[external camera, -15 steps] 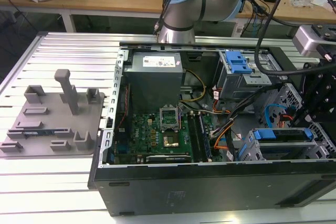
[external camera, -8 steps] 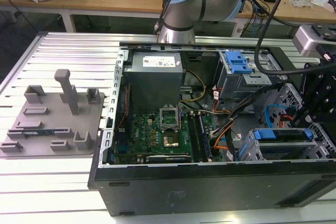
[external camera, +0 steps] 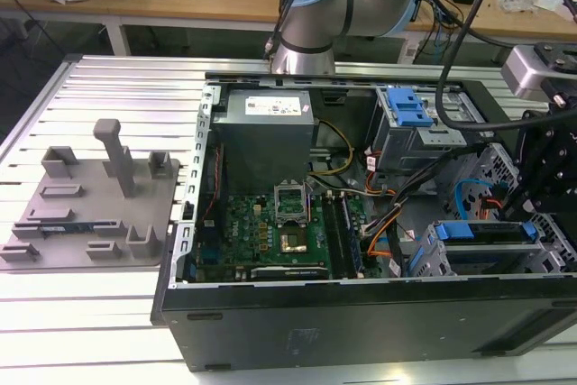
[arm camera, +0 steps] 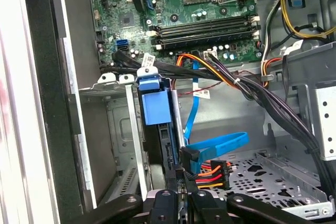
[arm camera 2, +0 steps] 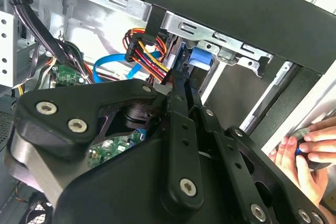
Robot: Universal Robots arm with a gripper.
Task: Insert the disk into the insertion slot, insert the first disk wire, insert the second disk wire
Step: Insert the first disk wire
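Note:
The disk [arm camera: 167, 150] stands edge-on in the insertion slot [arm camera: 118, 129], its blue carrier tab [arm camera: 155, 103] at the far end. My gripper [arm camera: 182, 200] is shut on the disk's near edge; in the second wrist view the black fingers [arm camera 2: 181, 124] converge toward the blue carrier [arm camera 2: 202, 59]. A blue flat wire with a black plug [arm camera: 190, 156] and a plug with coloured wires [arm camera: 211, 174] hang loose beside the disk. In the exterior view the blue-framed disk [external camera: 487, 232] lies in the grey bay [external camera: 433, 254] at the case's right, under the gripper [external camera: 545, 187].
The motherboard [arm camera: 194, 9] and black cable bundles [arm camera: 252, 93] lie beyond the bay. A taller grey cage with a blue latch [external camera: 410, 110] stands at the back. A person's hands hold a small dark object beyond the case edge. A grey fixture plate [external camera: 90, 205] sits at the exterior view's left.

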